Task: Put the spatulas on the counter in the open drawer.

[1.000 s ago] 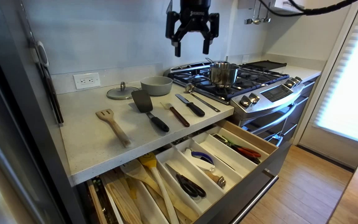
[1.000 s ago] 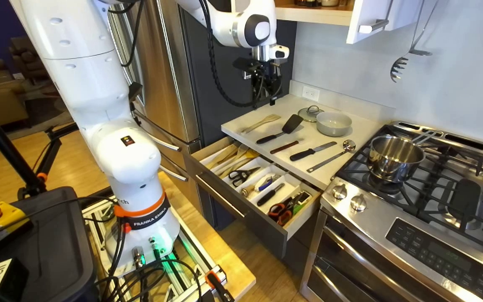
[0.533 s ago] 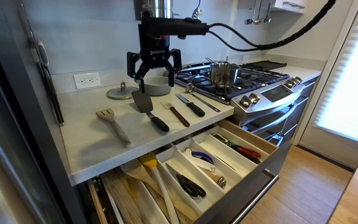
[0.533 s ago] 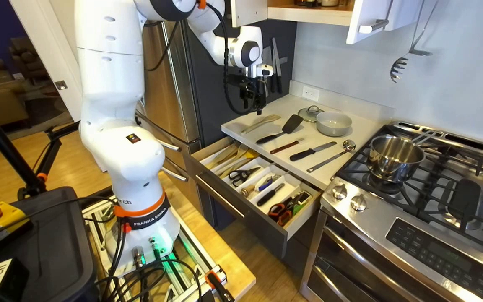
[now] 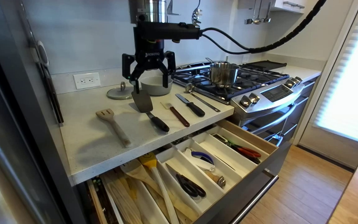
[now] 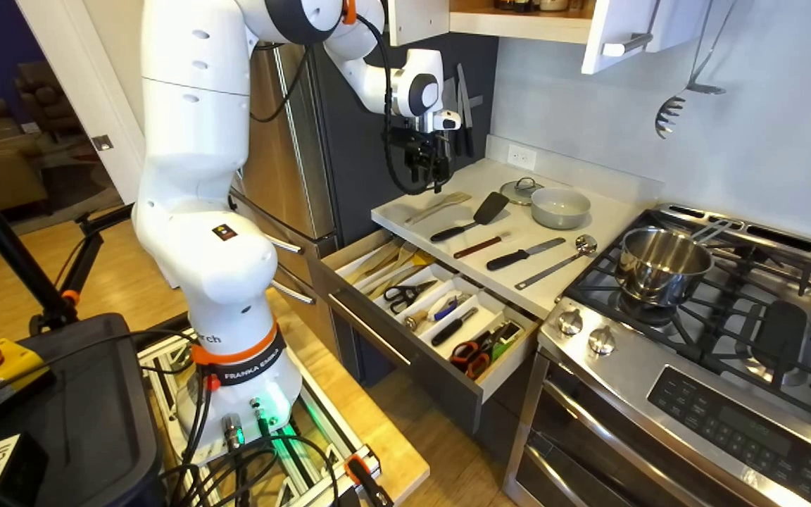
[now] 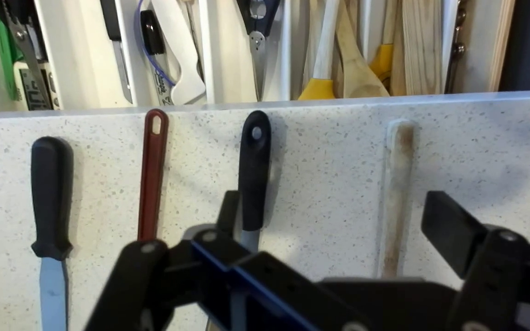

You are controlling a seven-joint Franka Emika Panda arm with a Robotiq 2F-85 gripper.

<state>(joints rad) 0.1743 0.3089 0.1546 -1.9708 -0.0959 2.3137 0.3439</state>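
We saw the gripper [image 7: 334, 209] spread wide, empty. In the wrist view, black and wooden spatulas [image 7: 253, 177] lay on the counter [image 7: 329, 156], room between, handles near its twelve-o'clock edge, the drawer [image 7: 81, 55] beyond.

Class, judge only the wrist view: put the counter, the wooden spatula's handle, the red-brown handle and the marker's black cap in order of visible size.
Largest to smallest, handles judged by what shows:
1. Counter
2. Wooden spatula's handle, longer than the next
3. Red-brown handle
4. Marker's black cap
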